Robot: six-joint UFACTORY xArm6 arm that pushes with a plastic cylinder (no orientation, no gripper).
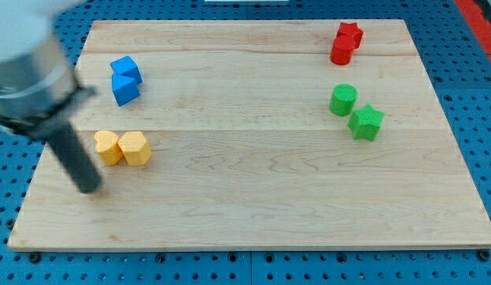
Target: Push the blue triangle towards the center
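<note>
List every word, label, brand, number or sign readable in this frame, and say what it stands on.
None: no text, number, brand or sign can be read anywhere.
Wooden board: bare grain only.
Blue blocks, yellow blocks, red blocks, green blocks: plain faces, no markings.
Blue perforated base: holes only.
Rod and my tip, below-left of the yellow blocks: dark, motion-blurred, no label visible.

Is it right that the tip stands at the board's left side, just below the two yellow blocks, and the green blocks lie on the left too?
Not quite. The camera view shows my tip at the board's left side, just below the two yellow blocks, but the green blocks lie on the view's right, below the red blocks.
</note>
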